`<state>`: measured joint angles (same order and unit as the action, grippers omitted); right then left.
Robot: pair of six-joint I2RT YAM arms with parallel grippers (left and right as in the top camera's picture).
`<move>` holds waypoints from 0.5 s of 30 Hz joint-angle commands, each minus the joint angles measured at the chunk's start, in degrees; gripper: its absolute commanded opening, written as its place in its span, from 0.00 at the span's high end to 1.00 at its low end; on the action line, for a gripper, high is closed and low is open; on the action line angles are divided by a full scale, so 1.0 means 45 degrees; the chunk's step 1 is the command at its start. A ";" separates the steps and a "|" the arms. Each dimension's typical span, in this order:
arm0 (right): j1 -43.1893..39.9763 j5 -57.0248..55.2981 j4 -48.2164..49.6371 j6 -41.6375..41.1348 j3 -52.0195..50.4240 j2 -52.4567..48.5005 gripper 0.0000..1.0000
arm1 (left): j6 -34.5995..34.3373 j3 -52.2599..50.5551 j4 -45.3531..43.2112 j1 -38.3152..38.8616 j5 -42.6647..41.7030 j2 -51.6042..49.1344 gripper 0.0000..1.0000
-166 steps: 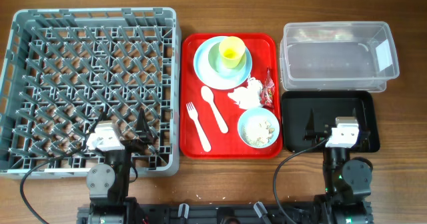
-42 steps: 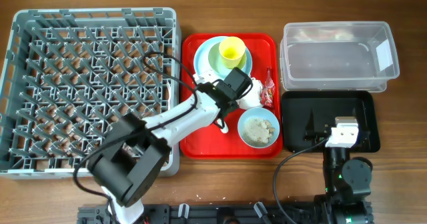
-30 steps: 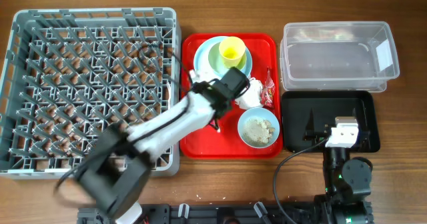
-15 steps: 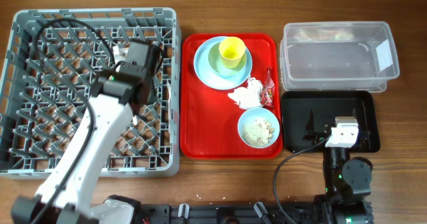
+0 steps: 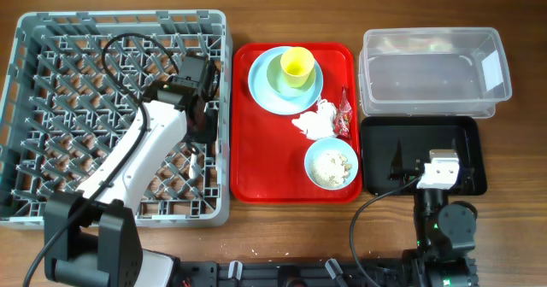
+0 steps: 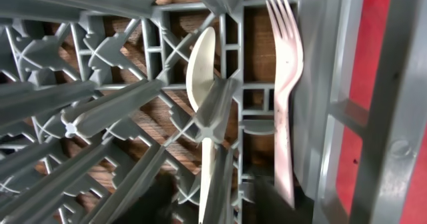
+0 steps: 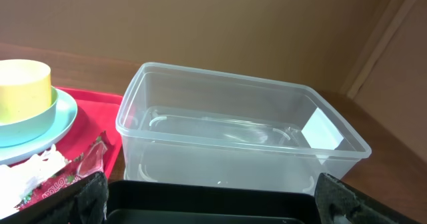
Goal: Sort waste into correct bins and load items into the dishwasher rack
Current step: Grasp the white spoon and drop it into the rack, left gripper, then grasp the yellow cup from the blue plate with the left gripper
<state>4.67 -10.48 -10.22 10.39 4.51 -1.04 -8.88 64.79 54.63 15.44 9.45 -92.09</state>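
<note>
Wood-grain table [image 5: 282, 5], grey lattice rack [image 5: 120, 17], slim white plastic fork [image 6: 285, 117], spoon [image 6: 202, 71]

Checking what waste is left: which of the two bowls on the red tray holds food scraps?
The pale blue bowl standing alone at the tray's near edge holds scraps; the green bowl sits on the plate with the yellow cup in it.

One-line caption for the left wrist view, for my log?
White spoon and fork lie side by side on the floor of the grey rack, beside its wall; red tray beyond.
</note>
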 commanded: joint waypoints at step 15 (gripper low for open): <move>0.0209 0.0107 0.0039 0.0019 0.0010 0.0053 0.00 | -0.4571 0.0534 -0.1749 0.0690 -0.3235 0.2880 0.46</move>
<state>5.34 -10.48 -10.22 10.39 4.51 -1.04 -27.86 66.41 47.94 17.02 -3.33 -79.07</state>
